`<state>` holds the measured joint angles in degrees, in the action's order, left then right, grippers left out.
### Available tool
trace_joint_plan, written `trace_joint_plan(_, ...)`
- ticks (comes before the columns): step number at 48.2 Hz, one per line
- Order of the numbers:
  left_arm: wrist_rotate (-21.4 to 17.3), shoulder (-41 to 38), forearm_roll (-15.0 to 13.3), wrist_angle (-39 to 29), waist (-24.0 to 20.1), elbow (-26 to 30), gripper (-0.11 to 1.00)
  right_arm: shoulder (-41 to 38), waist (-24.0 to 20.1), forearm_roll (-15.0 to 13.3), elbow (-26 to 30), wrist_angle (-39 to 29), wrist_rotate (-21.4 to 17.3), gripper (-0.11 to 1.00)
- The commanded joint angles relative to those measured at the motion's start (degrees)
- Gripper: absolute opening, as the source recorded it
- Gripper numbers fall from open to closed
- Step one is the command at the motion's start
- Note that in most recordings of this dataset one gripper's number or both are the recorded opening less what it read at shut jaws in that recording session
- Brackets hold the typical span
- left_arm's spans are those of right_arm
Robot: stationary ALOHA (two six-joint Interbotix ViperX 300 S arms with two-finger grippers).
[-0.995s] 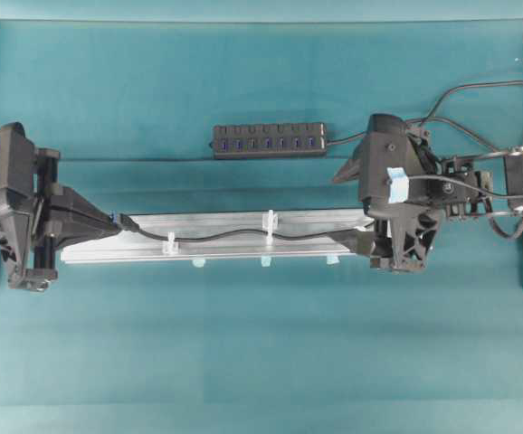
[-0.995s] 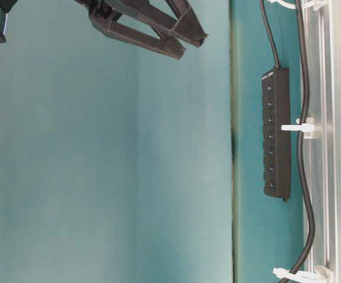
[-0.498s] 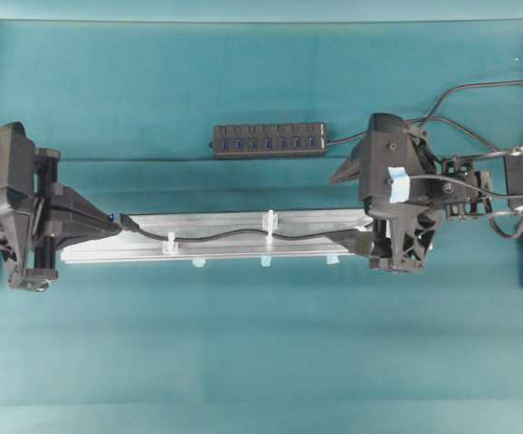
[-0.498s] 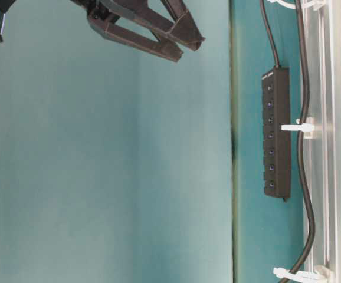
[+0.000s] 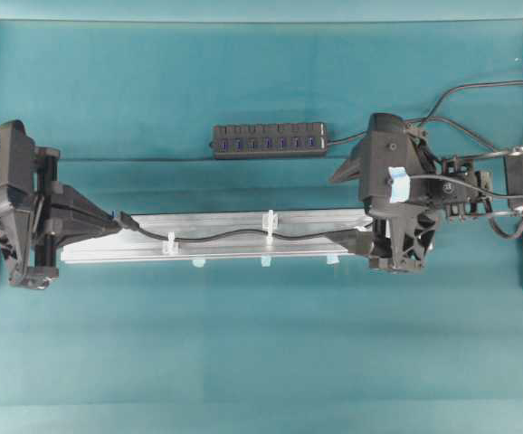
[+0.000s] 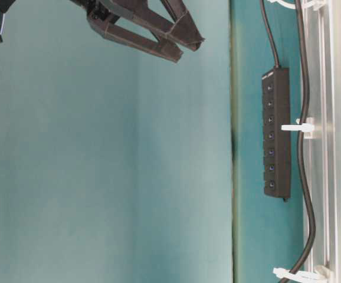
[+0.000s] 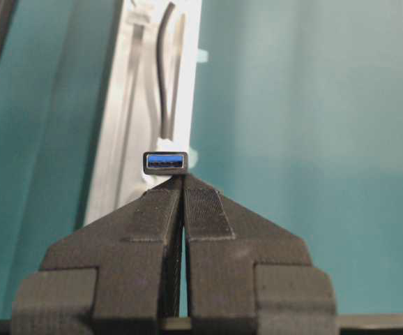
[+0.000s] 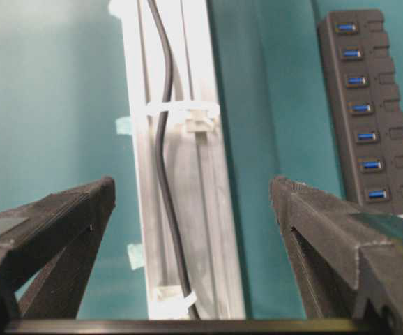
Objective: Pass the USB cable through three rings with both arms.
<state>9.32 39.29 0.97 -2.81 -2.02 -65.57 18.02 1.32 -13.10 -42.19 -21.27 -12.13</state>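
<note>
At rail's left end: black USB plug with metal tip [image 7: 166,162] just beyond left gripper [image 7: 183,183], pressed together, apparently empty | cord axis along silver aluminium rail [image 5: 234,254]; right gripper [image 8: 191,202] spread, farther

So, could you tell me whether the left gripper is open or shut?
Shut. In the left wrist view the left gripper's fingers meet, with the USB plug just beyond their tips.

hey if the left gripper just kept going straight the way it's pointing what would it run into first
Probably the USB plug. The left gripper is shut, its tips right at the plug's near end, and it points along the aluminium rail toward the first ring. Whether the tips already touch the plug is unclear.
</note>
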Motion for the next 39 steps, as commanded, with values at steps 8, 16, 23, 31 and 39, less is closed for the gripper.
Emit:
trace_joint_plan(8, -0.09, -0.09, 0.18, 0.26, -0.35, 1.14, 0.01, -0.26, -0.09, 0.09, 0.53, 1.93, -0.62, 0.80)
trace_joint_plan(16, -0.09, -0.09, 0.18, 0.26, -0.35, 1.05, 0.01, -0.53, -0.09, 0.18, 0.53, 2.29, -0.62, 0.80)
trace_joint_plan(23, -0.09, -0.09, 0.18, 0.26, -0.44, 1.05, 0.01, -0.62, -0.09, 0.18, 0.53, 2.29, -0.62, 0.80)
trace_joint_plan(31, 0.00, 0.00, 0.18, 0.26, -0.44, 1.05, 0.01, -0.62, -0.09, 0.09, 0.53, 2.29, -0.62, 0.80)
trace_joint_plan(39, 0.00, -0.09, 0.18, 0.26, -0.79, 1.05, 0.01, -0.62, -0.09, 0.09, 0.53, 2.29, -0.62, 0.80)
